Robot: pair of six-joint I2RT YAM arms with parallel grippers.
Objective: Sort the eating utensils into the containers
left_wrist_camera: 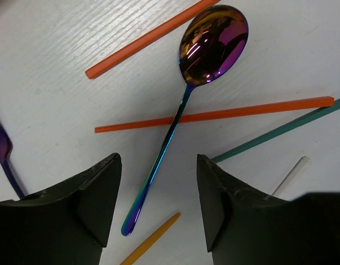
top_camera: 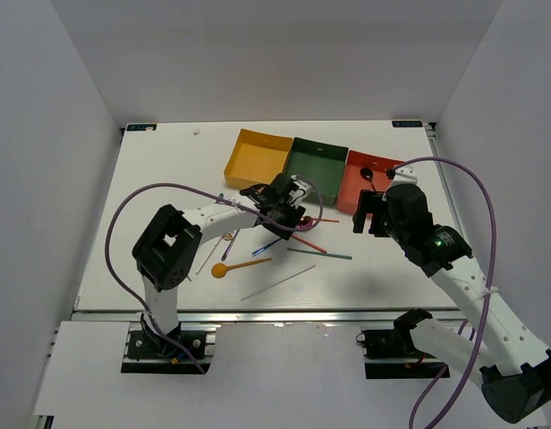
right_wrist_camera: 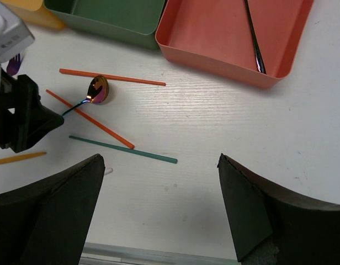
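My left gripper point(left_wrist_camera: 158, 199) is open and low over the table, its jaws on either side of the handle end of an iridescent pink spoon point(left_wrist_camera: 175, 118). The spoon lies across a red chopstick point(left_wrist_camera: 214, 116). In the top view this gripper point(top_camera: 292, 217) sits just in front of the dark green tray point(top_camera: 316, 165). My right gripper point(right_wrist_camera: 161, 210) is open and empty, above bare table in front of the red-orange tray point(right_wrist_camera: 214, 33), which holds a black spoon point(right_wrist_camera: 254, 38). The yellow tray point(top_camera: 256, 158) is the leftmost.
A second red chopstick point(left_wrist_camera: 148, 38), a green chopstick point(left_wrist_camera: 280, 132), a pale chopstick point(left_wrist_camera: 291, 174) and the orange spoon's handle point(left_wrist_camera: 150, 240) lie round the left gripper. A purple fork point(left_wrist_camera: 4, 160) lies to its left. The orange spoon point(top_camera: 240, 265) is nearer the front edge.
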